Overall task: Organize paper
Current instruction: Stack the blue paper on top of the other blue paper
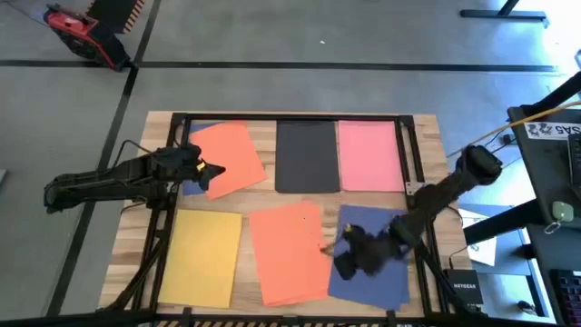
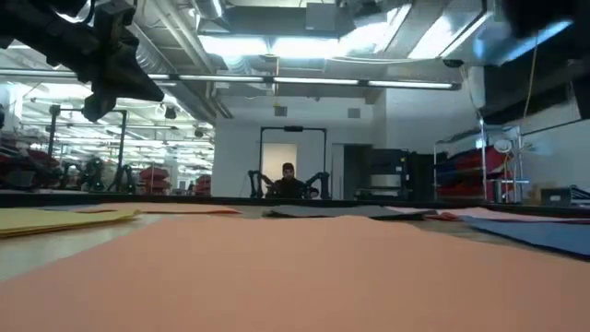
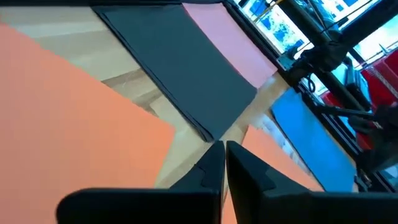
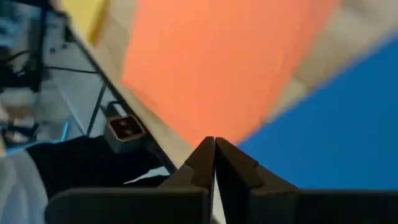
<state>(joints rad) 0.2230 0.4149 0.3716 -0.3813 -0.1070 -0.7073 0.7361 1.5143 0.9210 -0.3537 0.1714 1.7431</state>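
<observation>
High view: seven sheets lie spread on the wooden table (image 1: 427, 136) — two orange, two blue, one each black (image 1: 307, 156), pink (image 1: 368, 154) and yellow. The left gripper (image 1: 211, 171) hovers at the tilted orange sheet (image 1: 227, 159), likely to square it; the right gripper (image 1: 343, 263) sits between the lower orange sheet (image 1: 289, 252) and blue. Low view: a person (image 2: 288, 182) sits far behind. Wrist views: both pairs of fingers are pressed together, holding nothing.
</observation>
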